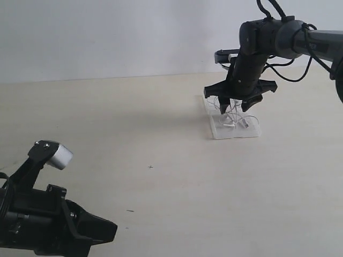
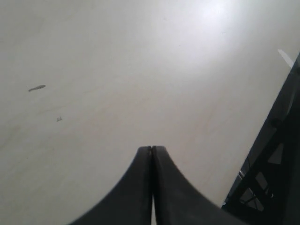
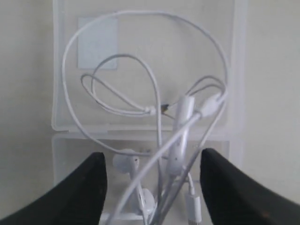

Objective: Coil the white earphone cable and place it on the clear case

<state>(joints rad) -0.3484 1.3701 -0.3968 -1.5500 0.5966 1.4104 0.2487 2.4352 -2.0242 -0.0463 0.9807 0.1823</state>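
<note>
My right claw (image 3: 152, 157) is spread wide, low over the small flat clear plastic case (image 3: 56, 93), pinching nothing. The thin white earphone cable (image 3: 183, 107) lies in loose loops on that case, with earbuds and several strands between my fingers (image 3: 93, 187). The case sits on the pale counter (image 1: 134, 139), right of centre in the exterior view. My left claw (image 2: 151, 157) is pressed together, holding nothing, over the counter near left, well apart from the case.

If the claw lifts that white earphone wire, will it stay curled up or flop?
Probably flop: the white earphone cable is very thin and lies in loose, uneven loops. It looks light, and may snag, since strands cross over each other on the clear case.
</note>
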